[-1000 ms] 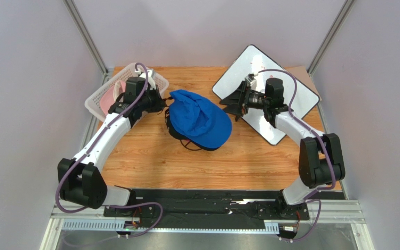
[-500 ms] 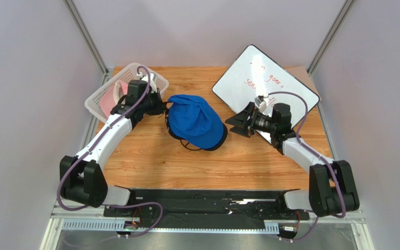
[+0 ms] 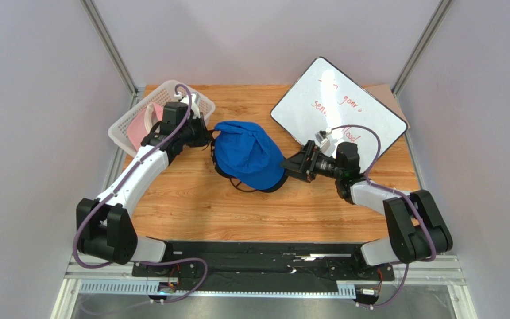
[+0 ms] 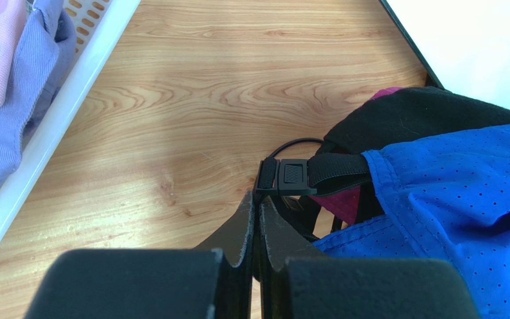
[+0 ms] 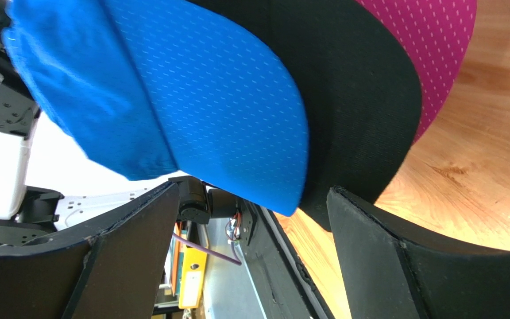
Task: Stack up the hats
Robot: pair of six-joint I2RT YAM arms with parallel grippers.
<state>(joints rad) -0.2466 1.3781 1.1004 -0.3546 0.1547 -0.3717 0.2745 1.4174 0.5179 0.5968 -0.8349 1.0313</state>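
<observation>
Overhead, the left arm (image 3: 146, 159) stretches from lower left toward mid-frame, its jaws pressed together with their tips at the black strap buckle (image 4: 289, 174) behind the royal blue mesh baseball cap (image 3: 250, 154). That cap tops a stack at the centre of the wooden tabletop (image 3: 191, 199), over a black fabric cap (image 5: 351, 86) and a magenta mesh cap (image 5: 430, 40). Folded low at lower right, the right arm (image 3: 371, 193) reaches leftward, jaws spread wide with the blue brim and part of the black one between them, while a light pink cap (image 3: 134, 129) and a lavender cap (image 4: 18, 113) lie in the white plastic mesh basket (image 3: 161, 86) at upper left.
</observation>
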